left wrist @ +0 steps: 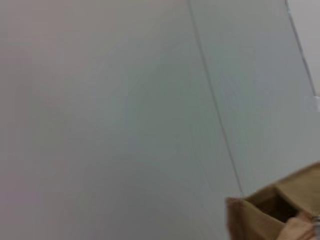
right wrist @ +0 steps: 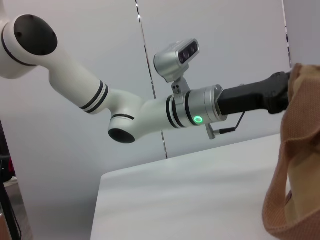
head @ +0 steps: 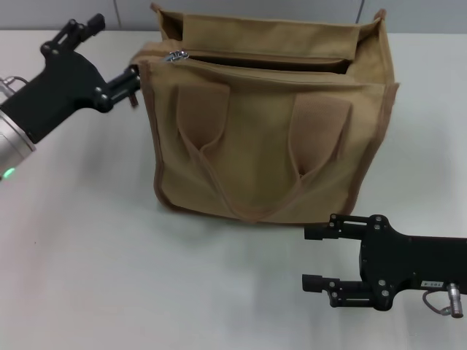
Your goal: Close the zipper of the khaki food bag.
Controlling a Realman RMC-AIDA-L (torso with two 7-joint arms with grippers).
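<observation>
The khaki food bag [head: 266,138] stands upright in the middle of the white table, one looped handle hanging down its front. Its mouth gapes open along the zipper [head: 270,64]. The silver slider [head: 175,55] sits at the bag's left top corner. My left gripper [head: 117,49] is open beside that corner, and its lower finger [head: 130,79] touches the bag's left edge just short of the slider. A corner of the bag shows in the left wrist view [left wrist: 260,215]. My right gripper [head: 314,257] is open and empty, low on the table in front of the bag's right side.
The white table [head: 87,255] spreads around the bag, with a grey wall [head: 277,9] behind it. The right wrist view shows my left arm [right wrist: 150,110] reaching to the bag's edge [right wrist: 300,115].
</observation>
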